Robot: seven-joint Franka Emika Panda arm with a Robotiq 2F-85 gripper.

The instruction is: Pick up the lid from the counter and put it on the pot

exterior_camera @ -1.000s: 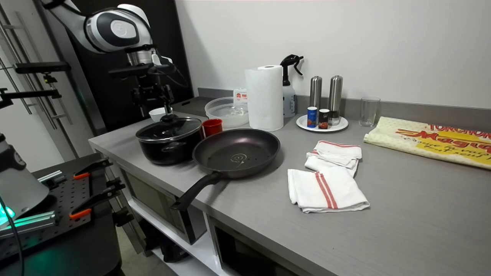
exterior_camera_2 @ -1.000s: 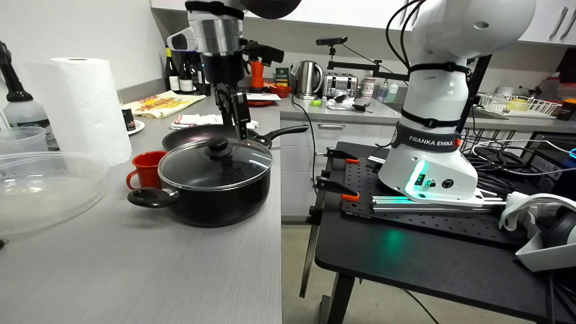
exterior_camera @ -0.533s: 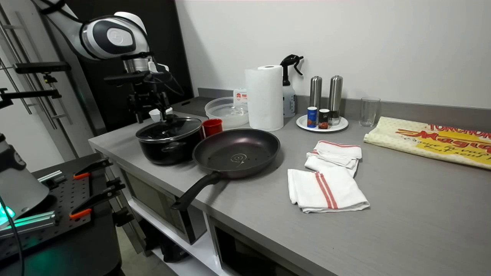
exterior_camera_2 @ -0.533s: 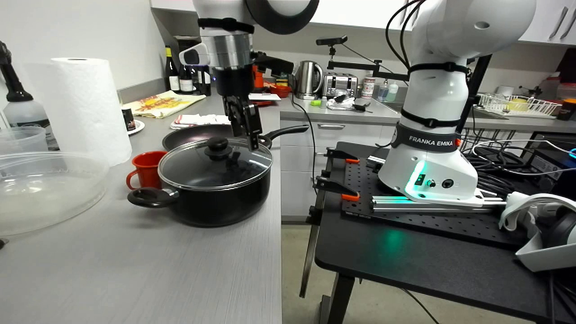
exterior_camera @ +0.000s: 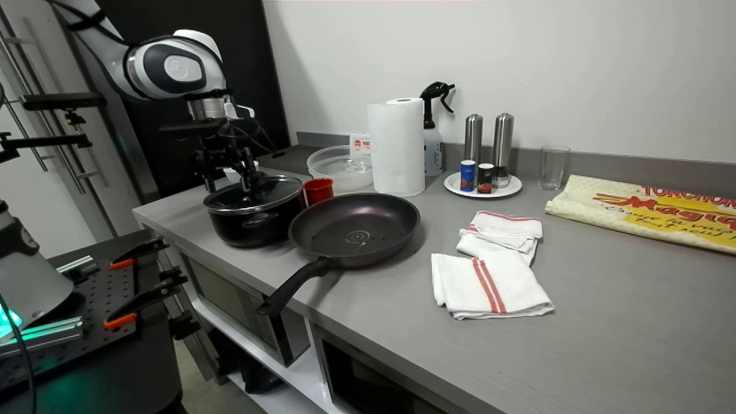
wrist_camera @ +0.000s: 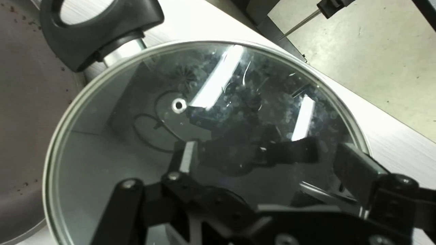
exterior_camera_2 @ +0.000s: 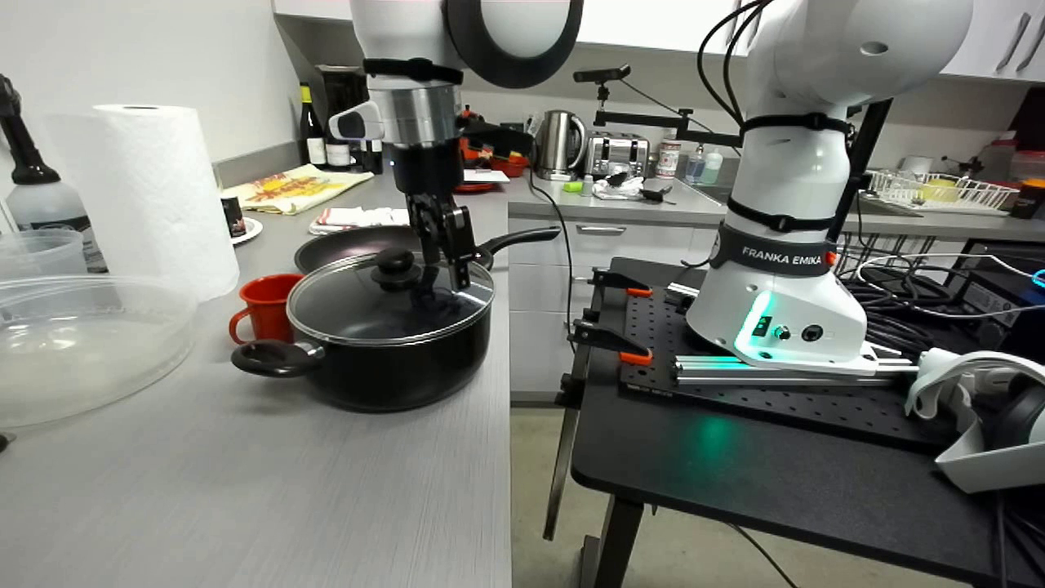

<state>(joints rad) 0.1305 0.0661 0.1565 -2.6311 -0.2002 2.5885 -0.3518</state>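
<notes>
Glass lid (exterior_camera_2: 351, 310) sits on the black pot (exterior_camera_2: 400, 376), looks seated, so the placing seems done. Robotiq gripper (wrist_camera: 270, 154) is spread wide over the pot, nothing visibly held; can't tell if it touches the lid. Gripper has been lowering toward the pot.

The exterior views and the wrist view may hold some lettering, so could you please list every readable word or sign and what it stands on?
"FRANKA EMIKA": on the arm's base.
"TORCHON": on the yellow cloth.
"Magiq": on the same cloth, cut off by the picture's edge.
Too small or blurred to read: the cloth's finer lines, and the print on the blue shaker, dark shaker, spray bottle, wine bottle and white item.
Wrist view: none readable.
</notes>
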